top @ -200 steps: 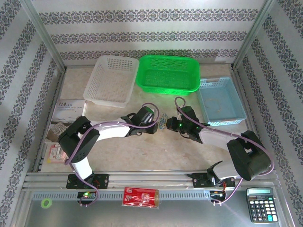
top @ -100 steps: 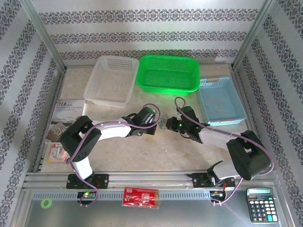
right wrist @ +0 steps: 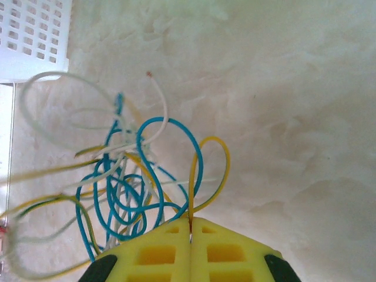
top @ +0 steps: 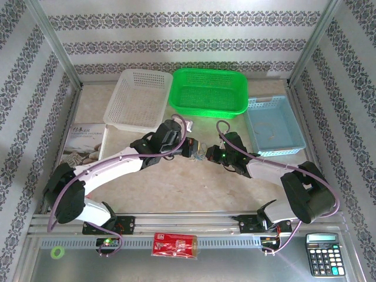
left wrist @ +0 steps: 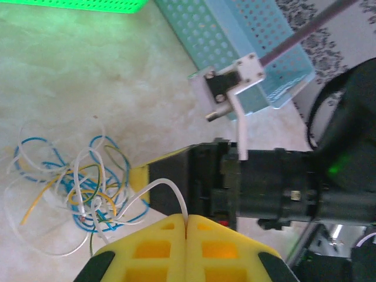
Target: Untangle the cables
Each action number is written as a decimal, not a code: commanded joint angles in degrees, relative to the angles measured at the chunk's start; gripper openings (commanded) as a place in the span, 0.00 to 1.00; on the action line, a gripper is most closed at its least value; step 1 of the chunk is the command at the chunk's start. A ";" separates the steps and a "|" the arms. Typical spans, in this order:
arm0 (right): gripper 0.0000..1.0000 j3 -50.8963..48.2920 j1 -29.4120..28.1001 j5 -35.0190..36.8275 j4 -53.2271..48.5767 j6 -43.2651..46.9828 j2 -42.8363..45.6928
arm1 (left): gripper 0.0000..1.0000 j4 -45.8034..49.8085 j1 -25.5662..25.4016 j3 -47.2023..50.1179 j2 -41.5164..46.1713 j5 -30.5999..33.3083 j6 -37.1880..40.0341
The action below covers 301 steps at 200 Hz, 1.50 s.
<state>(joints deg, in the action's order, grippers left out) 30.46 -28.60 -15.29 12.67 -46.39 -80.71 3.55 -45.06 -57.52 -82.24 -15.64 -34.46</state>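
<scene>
The left gripper (left wrist: 185, 222) was closed, its yellow pads (left wrist: 147, 252) pressed together on one white cable (left wrist: 167, 183) that ran out of the tangle of cables (top: 202, 154). This tangle of white, blue and yellow wires lay on the marble-patterned table (top: 176, 188) between the two grippers, in front of the green basket (top: 208, 94). The right gripper (right wrist: 191, 223) was also closed, pinching a yellow cable (right wrist: 212, 139) from the same tangle.
</scene>
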 commanded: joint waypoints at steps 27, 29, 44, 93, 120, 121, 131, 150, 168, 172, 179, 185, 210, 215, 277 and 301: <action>0.38 -0.49 0.47 0.29 -2.39 1.94 4.78 | 0.00 -1.74 -0.31 -1.23 1.60 -2.78 -3.25; 0.39 -0.49 0.47 0.40 -2.65 2.10 5.12 | 0.00 -1.67 -0.30 -1.27 1.63 -2.77 -3.23; 0.48 -0.49 0.64 0.74 -4.68 3.32 7.97 | 0.00 -1.55 -0.12 -1.11 1.93 -2.80 -3.40; 0.60 -1.10 0.78 1.71 -7.73 6.49 17.55 | 0.00 -3.11 0.45 -0.58 2.70 -4.20 -5.00; 0.60 -0.89 0.89 1.86 -8.80 6.88 20.49 | 0.00 -3.48 0.50 -0.36 2.96 -4.52 -4.67; 0.60 -0.86 0.90 1.90 -8.89 6.91 20.63 | 0.00 -3.47 0.50 -0.38 3.01 -4.55 -4.66; 0.59 -0.75 1.07 2.17 -9.44 6.88 21.52 | 0.00 -3.56 0.54 -0.13 3.06 -4.42 -4.37; 0.58 -0.99 1.63 2.35 -9.77 6.47 22.86 | 0.00 -4.20 0.76 0.83 3.31 -4.03 -4.30; 0.56 -1.23 1.80 2.04 -9.87 6.15 23.88 | 0.00 -5.04 1.11 1.80 3.35 -3.98 -4.35; 0.56 -1.28 1.79 1.89 -9.88 6.09 23.95 | 0.00 -5.19 1.13 1.92 3.40 -4.02 -4.35; 0.55 -1.41 1.79 1.50 -9.80 6.00 24.09 | 0.00 -5.57 1.24 2.32 3.35 -3.99 -4.35; 0.55 -1.58 1.72 1.23 -9.59 5.94 24.03 | 0.00 -5.80 1.37 2.64 3.40 -3.96 -4.32; 0.55 -2.45 1.32 0.12 -8.36 6.22 23.46 | 0.00 -6.97 1.79 3.61 3.28 -4.21 -4.29; 0.56 -2.61 1.15 0.05 -8.04 6.25 23.23 | 0.00 -7.13 1.88 3.76 3.30 -4.22 -4.36; 0.63 -1.32 -4.73 2.42 -2.70 6.86 15.09 | 0.00 -10.34 2.34 5.04 2.78 -5.86 -4.61; 0.62 -0.25 -5.14 3.32 -0.02 7.26 9.63 | 0.00 -10.49 2.43 5.17 2.81 -6.06 -4.54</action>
<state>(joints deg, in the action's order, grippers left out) 28.42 -33.28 -14.04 8.27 -40.36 -67.09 -3.46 -43.38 -52.97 -80.25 -20.53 -38.44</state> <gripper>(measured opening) 0.626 0.054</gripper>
